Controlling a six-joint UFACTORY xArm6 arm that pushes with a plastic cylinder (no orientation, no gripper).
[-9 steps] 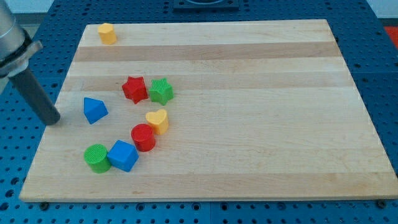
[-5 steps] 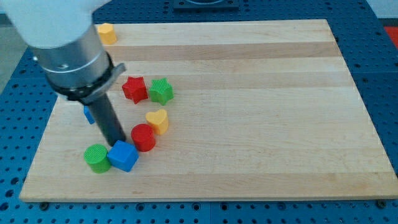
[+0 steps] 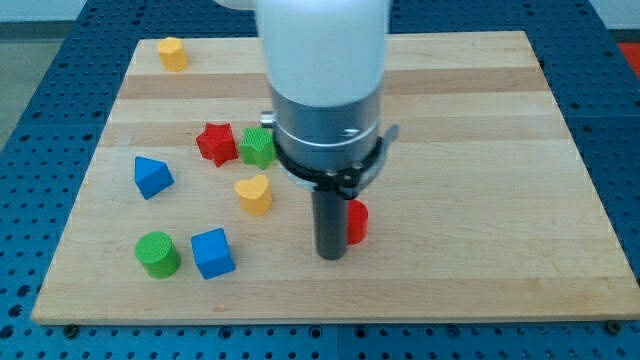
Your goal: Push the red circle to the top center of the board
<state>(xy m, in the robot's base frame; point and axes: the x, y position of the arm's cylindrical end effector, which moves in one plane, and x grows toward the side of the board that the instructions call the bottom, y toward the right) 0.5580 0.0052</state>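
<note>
The red circle (image 3: pixel 357 222) lies below the board's middle, mostly hidden behind my rod; only its right part shows. My tip (image 3: pixel 330 254) rests on the board right against the circle's lower left side. The arm's big white and grey body covers the board's upper middle.
A yellow heart (image 3: pixel 254 194) lies left of the rod. A blue cube (image 3: pixel 213 253) and a green circle (image 3: pixel 157 253) lie at the lower left. A blue triangle (image 3: pixel 151 177), a red star (image 3: pixel 215 143), a green star (image 3: pixel 257 147) and a yellow block (image 3: pixel 172 53) lie further up on the wooden board (image 3: pixel 480 200).
My tip swept from the board's left edge past the blue cube to the right. The red circle slid right from beside the yellow heart. The blue cube shifted slightly.
</note>
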